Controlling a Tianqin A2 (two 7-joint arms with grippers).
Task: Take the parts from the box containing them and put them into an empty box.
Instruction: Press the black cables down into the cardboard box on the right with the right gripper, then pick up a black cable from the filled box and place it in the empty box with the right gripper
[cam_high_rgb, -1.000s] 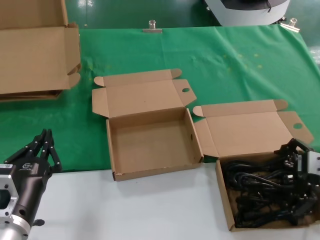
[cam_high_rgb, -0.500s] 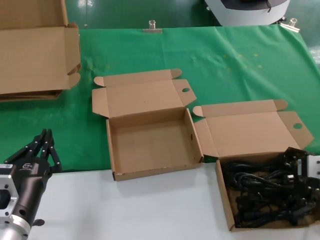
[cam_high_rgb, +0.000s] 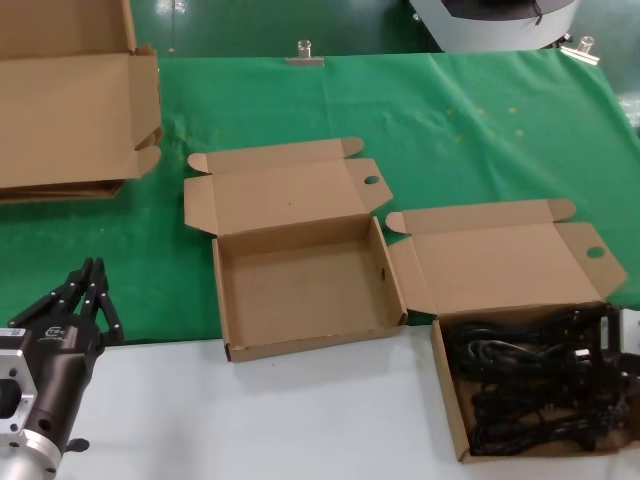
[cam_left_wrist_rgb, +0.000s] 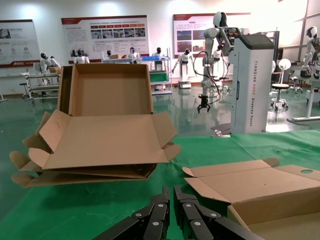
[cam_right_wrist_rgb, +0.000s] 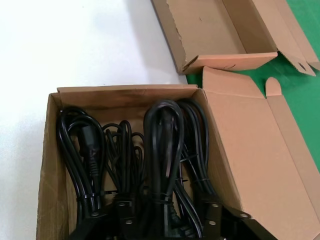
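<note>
left gripper (cam_high_rgb: 92, 290): mine, held raised on my left at the near edge of the green cloth (cam_high_rgb: 480, 120); fingers (cam_left_wrist_rgb: 159, 215) pressed together, pinching nothing. Well clear of both boxes.
right gripper (cam_high_rgb: 628, 355): only a sliver shows in the head view, at the far right edge, fingers down in the full box. In the right wrist view I only see dark finger tips at the frame edge among the cords. Spread or closed: partly open; whether moving, cannot tell.
parts (cam_high_rgb: 535, 385): black power cords, coiled bundles with plug ends, all lying in the right-hand box. In the right wrist view (cam_right_wrist_rgb: 162, 165) one looped bundle stands taller than its neighbours, mid-pile.
box containing them (cam_high_rgb: 447, 400): near right, sitting on the white tabletop (cam_high_rgb: 250, 420), lid folded open and lying back onto the cloth. Wrist-view wall (cam_right_wrist_rgb: 50, 160).
empty box (cam_high_rgb: 300, 290): centre, just left of the full one, lid open toward the far side; front wall at the cloth/tabletop boundary. Nothing inside.
other open cardboard boxes (cam_high_rgb: 60, 110): stacked far left on the cloth, apart from both boxes.
</note>
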